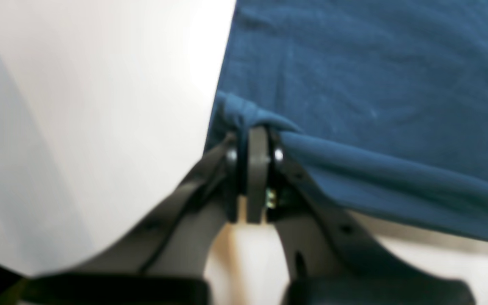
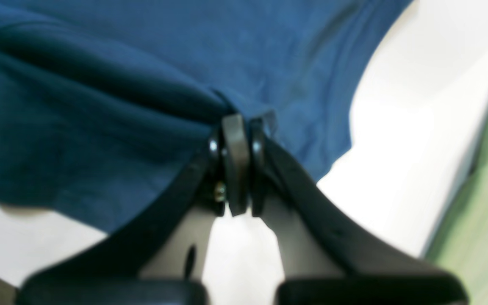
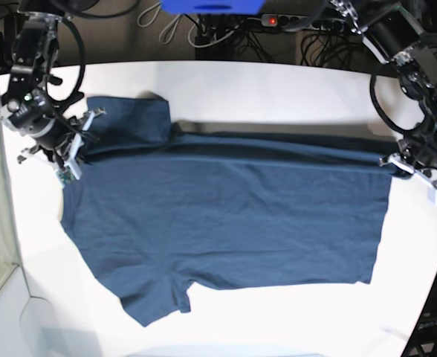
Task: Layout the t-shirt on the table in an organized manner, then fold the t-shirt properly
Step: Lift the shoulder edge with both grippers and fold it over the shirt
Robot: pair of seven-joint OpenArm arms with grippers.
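The t-shirt [image 3: 226, 216] lies spread across the middle of the table [image 3: 278, 89], one sleeve toward the near edge, the other toward the far left corner. The base view alone shows this whole spread. The wrist views alone show the grips: the left gripper [image 1: 257, 129] is clamped tight on a bunched fold at the shirt's edge, and the right gripper [image 2: 242, 123] is likewise pinched closed on gathered cloth.
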